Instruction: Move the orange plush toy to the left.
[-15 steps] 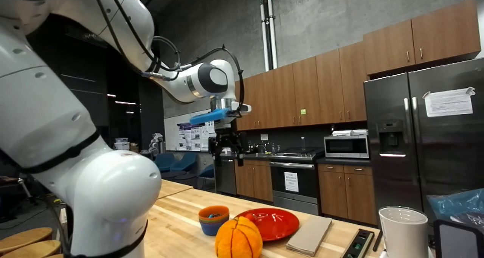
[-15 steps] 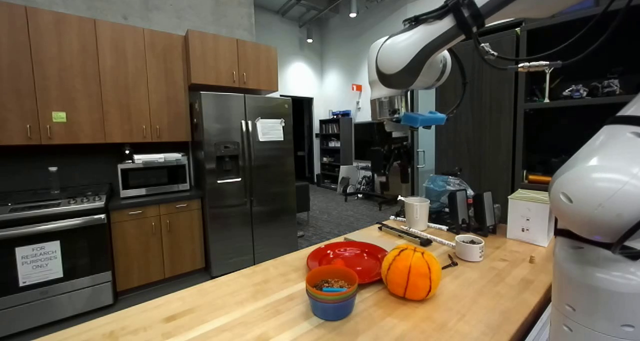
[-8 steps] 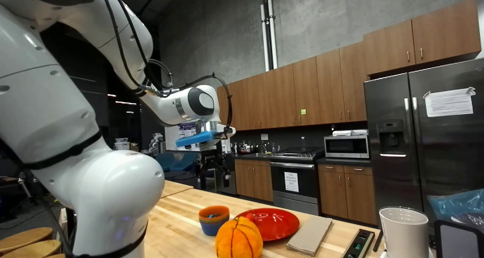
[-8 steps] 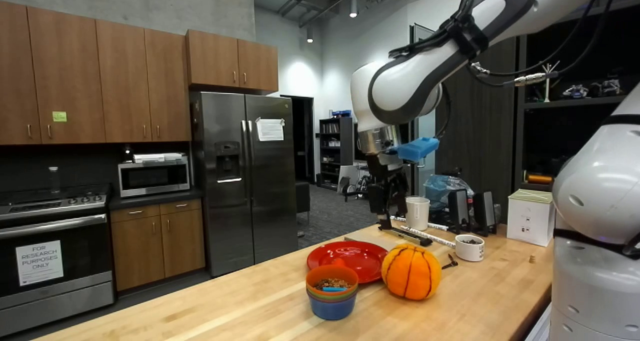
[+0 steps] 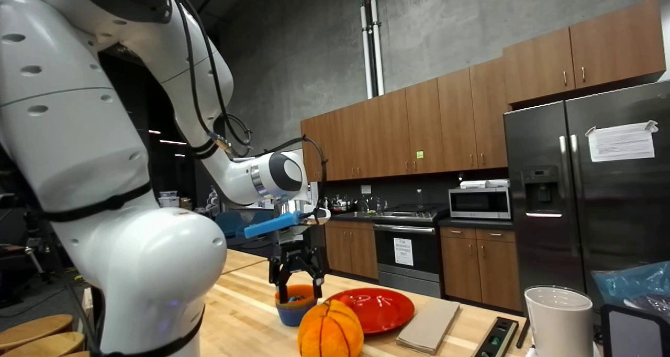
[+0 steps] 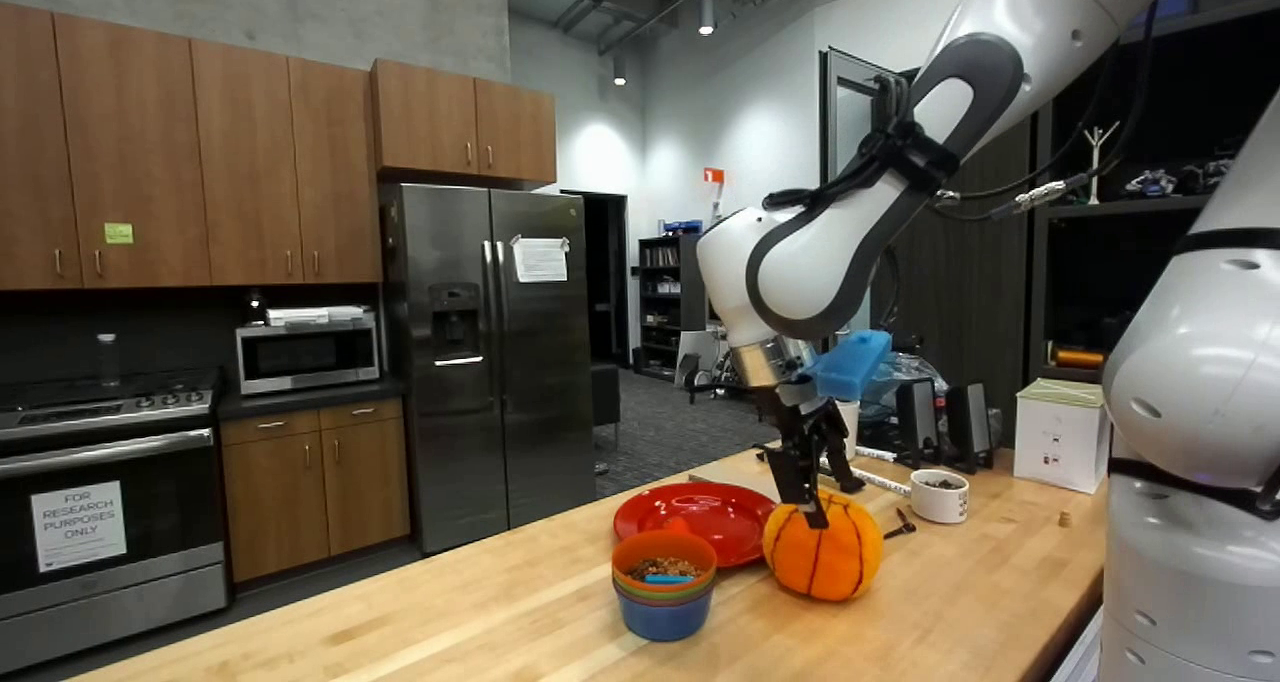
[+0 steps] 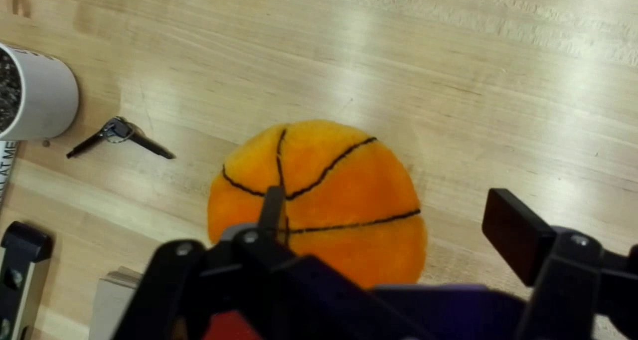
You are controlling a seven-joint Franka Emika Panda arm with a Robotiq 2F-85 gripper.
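I keep the gripper (image 7: 395, 224) wide, presumably to straddle the toy (image 6: 828, 566), which rests on the table (image 6: 450, 617) beside the plate (image 6: 738, 518); one finger (image 7: 271, 210) overlaps it in the wrist view, so re-centring seems needed.

Stacked bowls (image 6: 664, 612) and, on their far side, a red plate (image 6: 725, 514) crowd the left of the orange plush toy (image 6: 830, 562) in an exterior view, a strip of tabletop (image 6: 745, 596) parting bowls from toy. Open tabletop runs near and left of the bowls; a white mug (image 6: 939, 500) stands right.
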